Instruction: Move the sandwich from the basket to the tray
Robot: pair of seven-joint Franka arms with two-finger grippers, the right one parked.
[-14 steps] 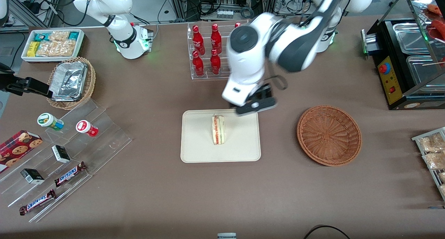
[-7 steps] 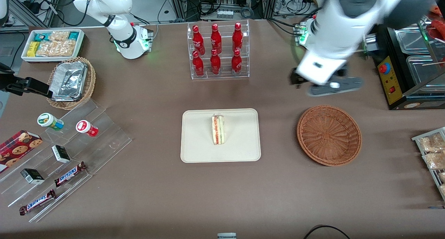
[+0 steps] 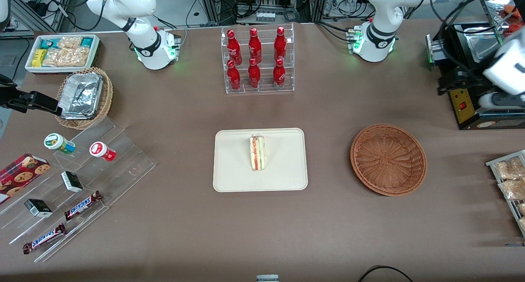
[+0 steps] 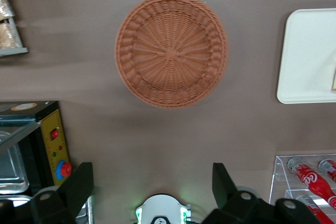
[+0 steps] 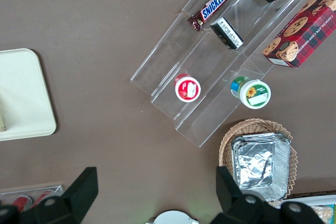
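Brown bench [image 3: 328, 216]: sandwich [image 3: 257, 153] lies on tray [image 3: 233, 167]; basket [image 3: 388, 159] beside it. Pincer [image 4: 152, 190], released, hovers toward the working arm's end.

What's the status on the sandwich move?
Gripper open, empty, high toward working arm's end. Sandwich on tray. Basket empty. Nothing in the way.

The hand [image 4: 152, 184] has swung from the tray [image 3: 229, 179] toward the working arm's table end
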